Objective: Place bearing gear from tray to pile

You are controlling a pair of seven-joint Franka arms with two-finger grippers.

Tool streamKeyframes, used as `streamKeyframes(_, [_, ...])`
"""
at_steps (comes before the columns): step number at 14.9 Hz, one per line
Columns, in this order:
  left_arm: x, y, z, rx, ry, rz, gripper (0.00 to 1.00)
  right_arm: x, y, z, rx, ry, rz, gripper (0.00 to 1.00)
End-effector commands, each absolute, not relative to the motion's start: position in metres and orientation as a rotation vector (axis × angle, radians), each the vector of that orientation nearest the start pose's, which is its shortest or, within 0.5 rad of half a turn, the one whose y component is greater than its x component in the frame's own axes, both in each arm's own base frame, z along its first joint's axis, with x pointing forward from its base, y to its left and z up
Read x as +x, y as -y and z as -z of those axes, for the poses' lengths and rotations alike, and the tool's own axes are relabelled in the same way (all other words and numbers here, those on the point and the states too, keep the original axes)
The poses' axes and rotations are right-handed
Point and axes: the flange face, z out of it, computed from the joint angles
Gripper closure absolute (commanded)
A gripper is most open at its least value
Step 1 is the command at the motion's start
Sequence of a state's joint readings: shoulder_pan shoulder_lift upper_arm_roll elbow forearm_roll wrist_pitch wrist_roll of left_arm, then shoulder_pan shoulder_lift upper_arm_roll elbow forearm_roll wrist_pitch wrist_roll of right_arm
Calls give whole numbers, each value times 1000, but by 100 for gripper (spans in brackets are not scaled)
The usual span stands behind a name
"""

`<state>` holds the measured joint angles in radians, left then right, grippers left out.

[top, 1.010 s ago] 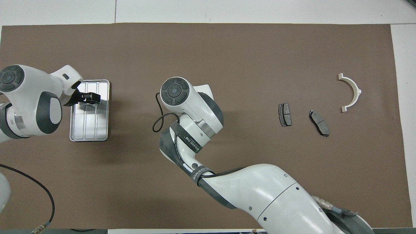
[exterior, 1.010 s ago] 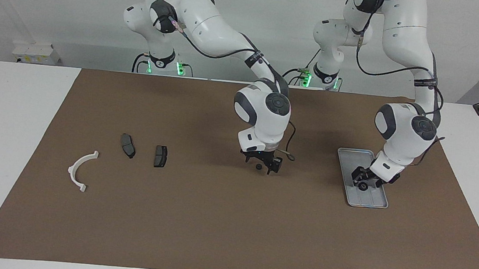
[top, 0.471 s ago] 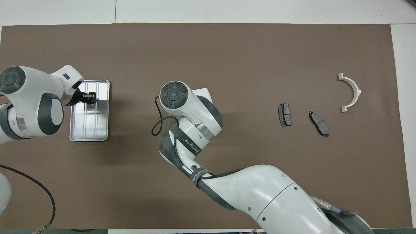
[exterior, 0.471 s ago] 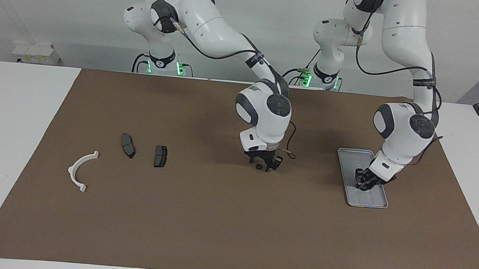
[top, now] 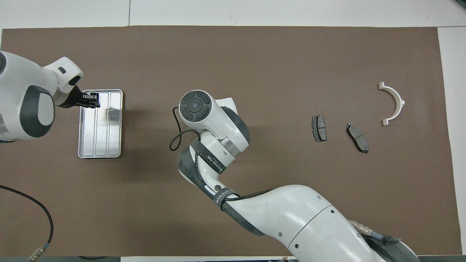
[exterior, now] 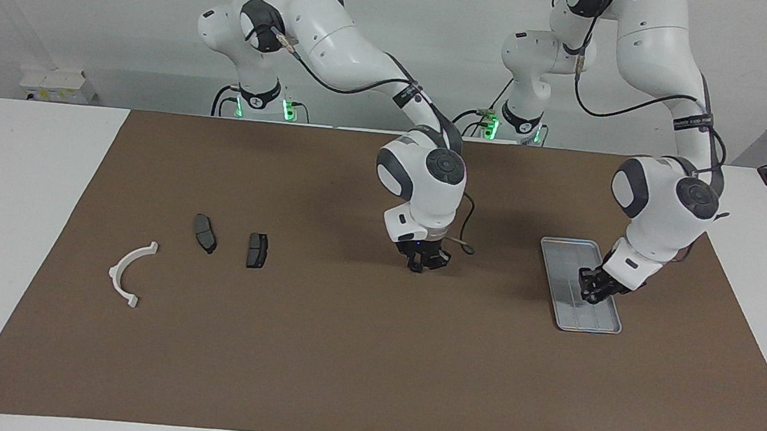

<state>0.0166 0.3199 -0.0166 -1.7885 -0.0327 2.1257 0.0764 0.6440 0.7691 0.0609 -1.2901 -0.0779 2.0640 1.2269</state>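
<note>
Facing view: left gripper raised a little over the tray, above the half of it farther from the robots. Fingers drawn close together, probably pinching the gear. Gear itself hidden between the dark fingers, not seen plainly. Nothing else seen lying on the tray, so most likely held there. Tray with long axis running from the robots outward, at the left arm's end of the mat.

Pile well apart from this gripper, toward the right arm's end of the table: two dark pads side by side, and a white bracket a little farther from the robots than they are. From the held gear, then, a long way sideways along the table, almost no way nearer or farther.

Right gripper low over the middle of the mat, between tray and pile, fingertips mostly closed. Cannot tell whether closed on any small part. Clearly nearer to the pile than the left gripper.

Judged from this: either a long reach across for the left arm, or a passing of the gear in the middle. For a passing, need to open the mostly closed right fingers first.
</note>
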Motion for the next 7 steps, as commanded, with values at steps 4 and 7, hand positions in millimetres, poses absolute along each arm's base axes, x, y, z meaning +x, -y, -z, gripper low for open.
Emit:
streamKeyframes(4, [638,51,-468,-3248,19,-2,100,582,-459,-295,-3055,-820,32,100])
streamKeyframes(7, [636,79,-469,-3237,68,-1,100,601,-417,-345,-3092,-769,13,100])
